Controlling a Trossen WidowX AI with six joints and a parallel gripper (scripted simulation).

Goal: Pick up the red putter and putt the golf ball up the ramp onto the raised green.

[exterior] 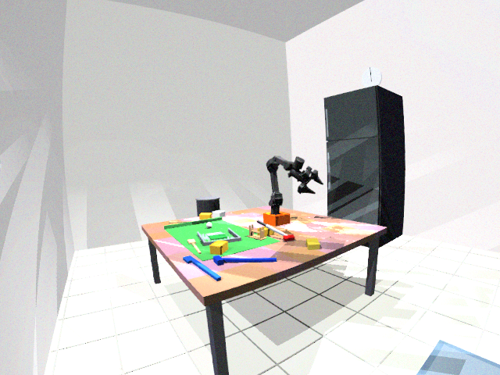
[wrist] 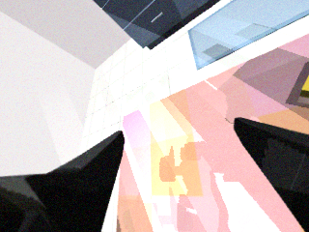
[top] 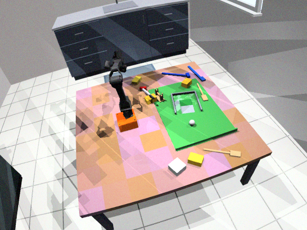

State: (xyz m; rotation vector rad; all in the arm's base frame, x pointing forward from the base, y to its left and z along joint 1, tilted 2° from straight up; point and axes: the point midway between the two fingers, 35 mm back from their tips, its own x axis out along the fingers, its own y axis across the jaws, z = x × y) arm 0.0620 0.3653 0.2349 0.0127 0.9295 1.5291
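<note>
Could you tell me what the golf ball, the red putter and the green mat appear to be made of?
Ball: smooth white, probably hard plastic. Putter: glossy red head on a pale shaft, plastic or painted metal; too small to tell. Mat: flat, uniform matte green, perhaps felt or painted board.

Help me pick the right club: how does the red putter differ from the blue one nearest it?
The red putter has a red head with a pale shaft; the blue putter is blue throughout. The red putter leans on a yellow stand; the blue putter lies flat on the table. Both are off the green mat.

Glossy dark cabinet (top: pixel 123 39), matt green mat (top: pixel 213 116), wooden paddle (top: pixel 223 151)
</note>
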